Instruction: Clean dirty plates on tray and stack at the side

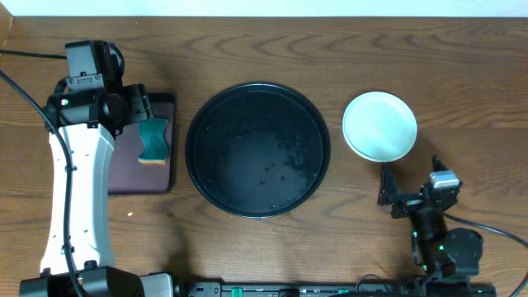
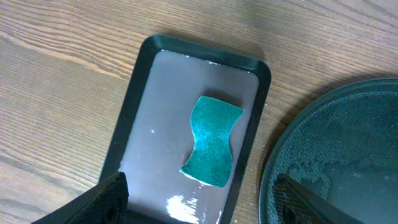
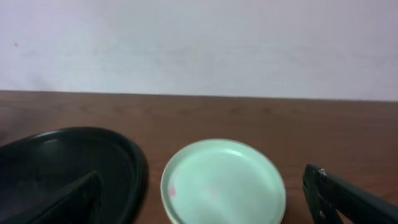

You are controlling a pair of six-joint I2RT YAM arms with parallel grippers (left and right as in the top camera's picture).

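Observation:
The round black tray (image 1: 257, 148) lies mid-table with no plate on it, only water droplets. It also shows in the left wrist view (image 2: 336, 155) and the right wrist view (image 3: 74, 155). A light mint plate (image 1: 379, 125) sits on the table right of the tray. In the right wrist view the plate (image 3: 224, 180) has a small pink mark near its left edge. I cannot tell whether other plates lie under it. My left gripper (image 1: 136, 111) (image 2: 202, 202) is open and empty above the maroon tray. My right gripper (image 1: 410, 177) (image 3: 208, 208) is open and empty just in front of the plate.
A teal sponge (image 1: 153, 139) (image 2: 212, 140) lies on the wet rectangular maroon tray (image 1: 140, 177) (image 2: 155, 112) left of the black tray. A white wall (image 3: 199, 43) stands behind the table.

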